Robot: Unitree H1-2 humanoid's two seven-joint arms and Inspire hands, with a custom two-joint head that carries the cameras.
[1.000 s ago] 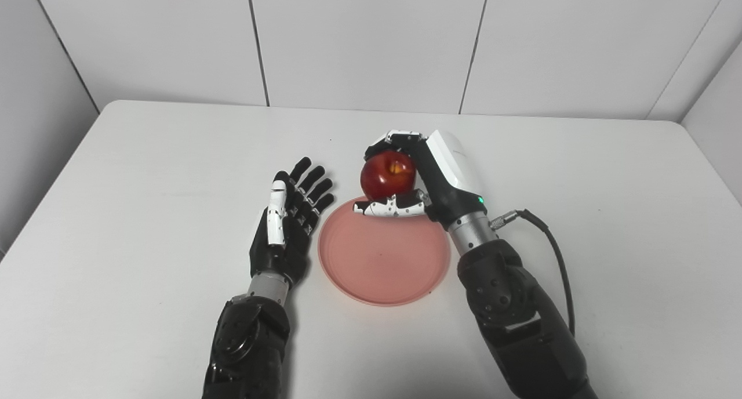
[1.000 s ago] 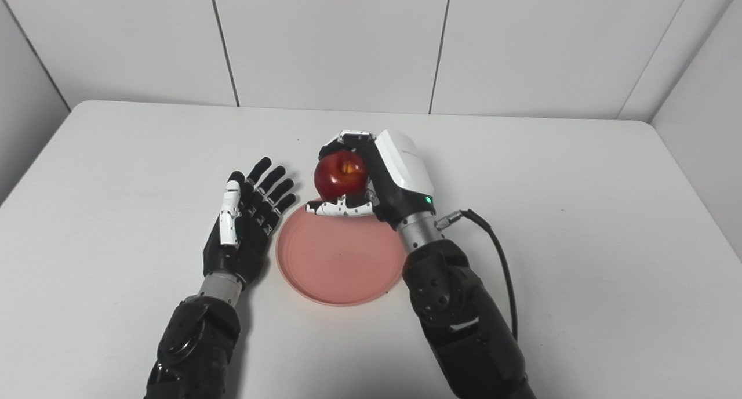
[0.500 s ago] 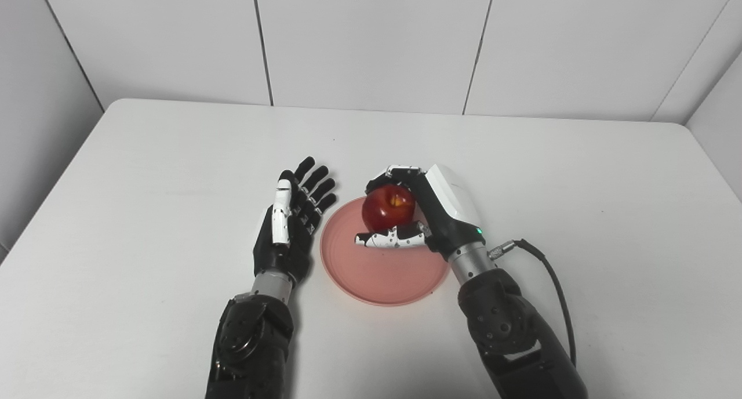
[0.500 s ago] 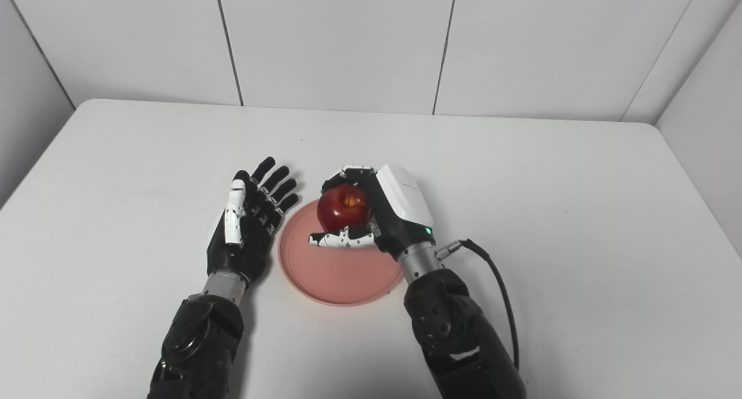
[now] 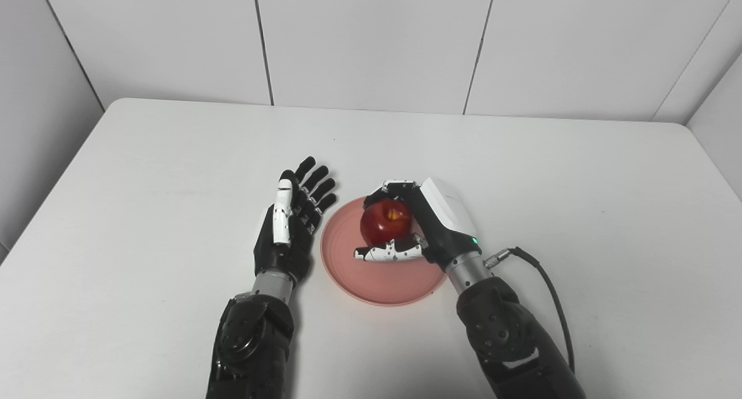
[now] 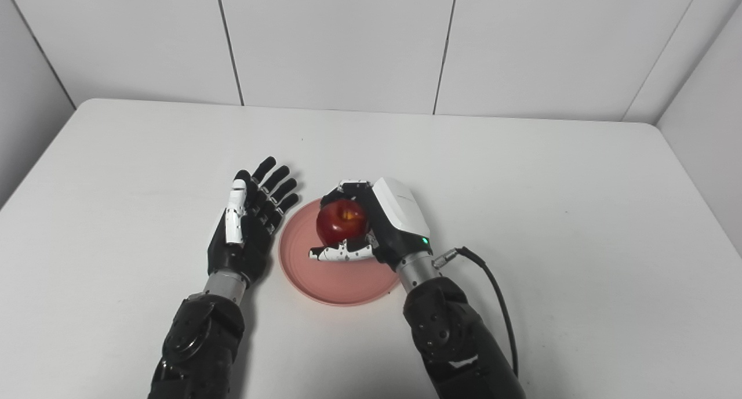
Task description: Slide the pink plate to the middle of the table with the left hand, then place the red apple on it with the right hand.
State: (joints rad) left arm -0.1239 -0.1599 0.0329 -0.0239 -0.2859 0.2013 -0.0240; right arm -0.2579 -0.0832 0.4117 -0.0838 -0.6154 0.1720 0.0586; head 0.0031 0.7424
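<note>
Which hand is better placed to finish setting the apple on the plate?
Right. The right hand already grips the red apple over the pink plate. The left hand lies open beside the plate's rim, holding nothing.

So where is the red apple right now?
The red apple sits in the right hand, over the far half of the pink plate near the table's middle; the open left hand lies beside the plate.
</note>
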